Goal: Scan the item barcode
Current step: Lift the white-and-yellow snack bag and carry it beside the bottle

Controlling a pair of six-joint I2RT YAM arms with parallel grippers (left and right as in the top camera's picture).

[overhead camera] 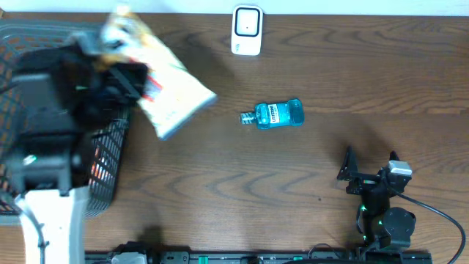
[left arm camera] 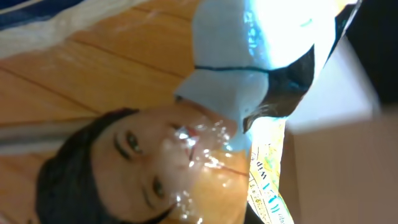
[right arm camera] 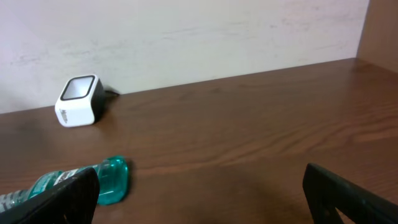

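Here, left fingers (overhead camera: pixel 130 79) pinch a glossy, crinkled packet (overhead camera: pixel 176 92); right fingers (right arm camera: pixel 348 198) splay wide, empty.

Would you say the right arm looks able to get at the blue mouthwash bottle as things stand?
Probably yes. The right end effector is open and faces the mouthwash bottle, which lies on its side, and nothing stands between them on the table.
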